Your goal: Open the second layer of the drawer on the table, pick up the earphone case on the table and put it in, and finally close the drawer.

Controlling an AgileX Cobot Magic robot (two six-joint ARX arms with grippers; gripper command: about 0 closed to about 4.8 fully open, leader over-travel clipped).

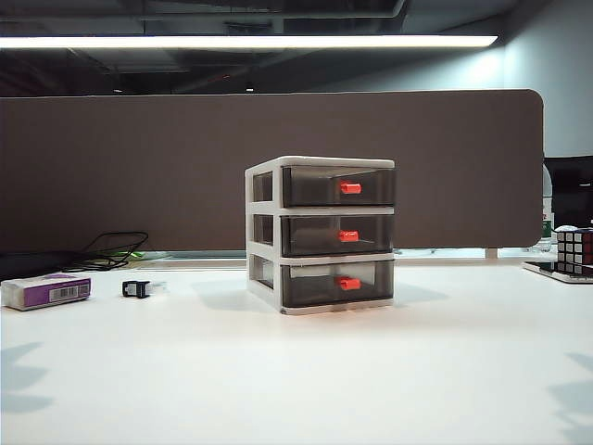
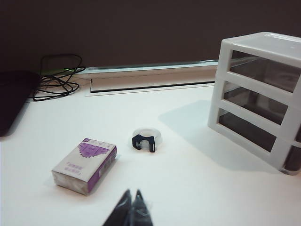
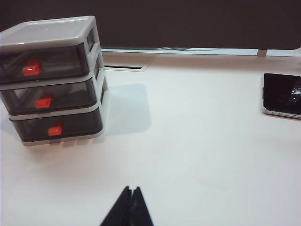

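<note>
Here the drawer (image 1: 321, 235) stands upright near the middle of the table (image 1: 306, 371), its three smoky grey layers all pushed in flush with the white frame. The second layer (image 1: 337, 235) sits closed between the top and bottom ones, its red-orange handle (image 1: 348, 236) facing the front. In the right wrist view the same unit (image 3: 51, 80) shows its three handles stacked one above another.

To the left of the drawer, well apart from it, lies a small black clip (image 1: 135, 289) with a pale rounded thing (image 2: 149, 135) just behind it; whether that is the earphone case I cannot tell. Farther left rests a white-and-purple box (image 1: 46, 290), lying flat. Behind these a loop of black cable (image 1: 116, 248) lies at the table's rear edge, before a dark partition (image 1: 139, 167). At the far right edge stands a cube puzzle (image 1: 574, 248) on a dark flat device (image 3: 282, 94).

The left hand (image 2: 132, 200) hangs above bare table in front of the box and clip, fingers almost shut, most likely on something thin. The right hand (image 3: 131, 197) hangs over bare table on the drawer's right, closed tight and empty.
</note>
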